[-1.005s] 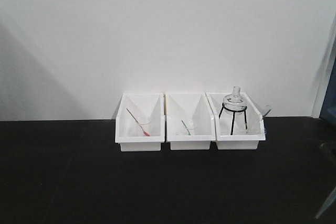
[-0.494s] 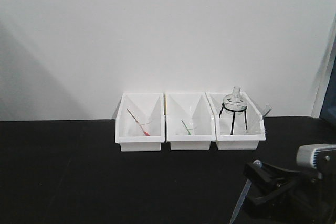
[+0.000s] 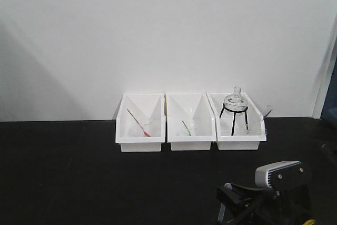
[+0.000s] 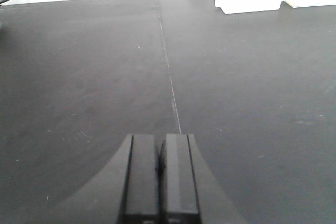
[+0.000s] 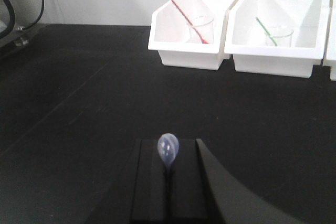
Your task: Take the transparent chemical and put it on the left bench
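Between closed right gripper [image 5: 168, 182] fingers, clear pipette [image 5: 168, 150] bulb showing (stem mostly hidden, tip perhaps at frame bottom), left gripper [image 4: 160, 177] closed empty, black bench [image 3: 79, 172], white wall [image 3: 158, 30].

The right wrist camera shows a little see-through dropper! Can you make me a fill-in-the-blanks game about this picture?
1. The right end effector is shut on the clear ____.
2. The left bin holds a beaker with a ____-tipped pipette.
3. The left end effector is shut and holds ____.
4. The bench top is coloured ____.

Missing words: pipette; red; nothing; black
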You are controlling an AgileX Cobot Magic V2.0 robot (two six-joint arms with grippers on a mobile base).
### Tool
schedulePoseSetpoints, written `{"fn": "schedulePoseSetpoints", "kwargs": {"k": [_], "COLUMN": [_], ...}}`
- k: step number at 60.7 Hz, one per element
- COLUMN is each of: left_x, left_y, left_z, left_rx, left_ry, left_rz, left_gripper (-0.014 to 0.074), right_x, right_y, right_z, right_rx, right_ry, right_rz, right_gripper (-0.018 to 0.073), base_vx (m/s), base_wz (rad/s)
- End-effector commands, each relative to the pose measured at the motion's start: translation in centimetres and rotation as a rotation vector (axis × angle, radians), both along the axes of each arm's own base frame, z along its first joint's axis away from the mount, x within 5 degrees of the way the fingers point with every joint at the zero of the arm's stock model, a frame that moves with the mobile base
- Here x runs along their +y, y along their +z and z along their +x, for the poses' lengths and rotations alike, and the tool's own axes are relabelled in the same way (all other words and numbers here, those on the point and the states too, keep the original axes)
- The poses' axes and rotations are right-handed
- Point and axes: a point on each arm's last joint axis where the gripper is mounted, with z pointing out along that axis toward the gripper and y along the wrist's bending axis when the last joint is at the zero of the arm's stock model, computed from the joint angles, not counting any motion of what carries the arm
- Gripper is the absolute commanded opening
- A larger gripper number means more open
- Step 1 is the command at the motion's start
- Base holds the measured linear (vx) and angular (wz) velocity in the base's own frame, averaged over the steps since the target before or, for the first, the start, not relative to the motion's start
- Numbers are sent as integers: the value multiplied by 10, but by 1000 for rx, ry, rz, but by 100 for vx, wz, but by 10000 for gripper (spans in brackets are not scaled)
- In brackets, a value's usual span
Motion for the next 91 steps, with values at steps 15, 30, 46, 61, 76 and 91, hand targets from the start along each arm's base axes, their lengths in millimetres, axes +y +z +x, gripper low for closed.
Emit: {"fn": "schedulePoseSetpoints", "kwargs": {"k": [15,30,46,61,76,91], "left_x": [0,0,0,0,0,0], "left_y": [3,3,3,3,3,3], "left_z": [-1,-1,-1,-1,-1,-1], "left_rx": [-81,-81,-81,-81,-81,-81], "left_ry": [-1,-1,-1,-1,-1,-1], "left_rz": [-14,-14,-14,-14,-14,-14], "left_gripper": [-3,-3,-3,-3,-3,-3], "right_x": [7,4,-2,-1,-16,-50], "right_y": [19,36,47,50,74,98], "right_z": [4,-4,-13,-13,-34,-81], "right_rx": [-143,-236,-234,-251,-274,-226], "right_ry": [65,72,50,55,-6,-134], "right_rz": [36,-2,5,22,12,-89], "right_gripper": [498,564,485,481,231,-10], "base_vx": [0,0,0,0,0,0], "base_wz": [0,0,0,0,0,0]}}
